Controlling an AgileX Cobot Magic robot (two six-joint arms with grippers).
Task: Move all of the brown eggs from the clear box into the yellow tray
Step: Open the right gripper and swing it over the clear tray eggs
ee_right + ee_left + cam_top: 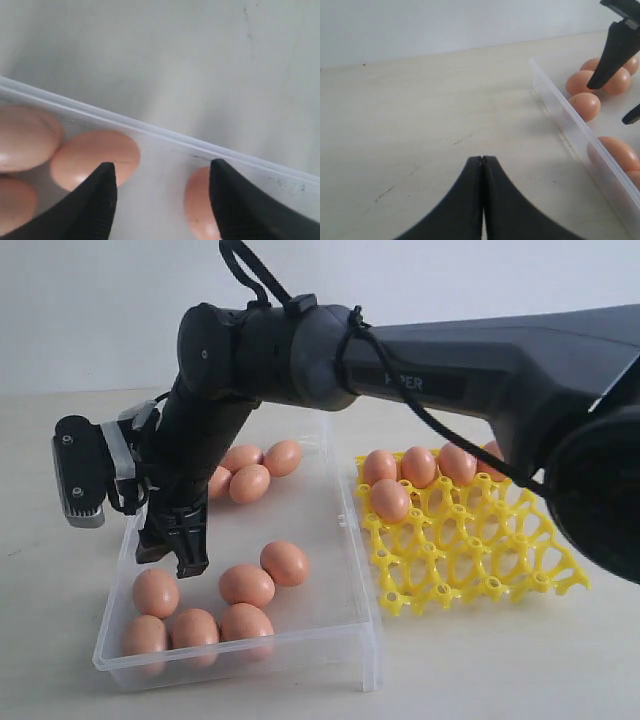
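Note:
The clear box [352, 570] lies left of centre and holds several brown eggs in two clusters, one near the front [246, 585] and one at the back [250, 483]. To its right the yellow tray [480, 560] carries several eggs [390, 500] along its back rows. My right gripper [172, 558] reaches across into the box's left side, open, nothing between its fingers. In the right wrist view it [162, 170] hangs over bare box floor between two eggs [95, 157] [200, 205]. My left gripper [482, 159] is shut and empty over the table, outside the box wall [560, 112].
The right arm [440, 360] spans the scene above the tray and the box's back. Its black fingers [615, 50] show in the left wrist view above eggs [585, 105] in the box. Pale tabletop [420, 110] stretches left of the box.

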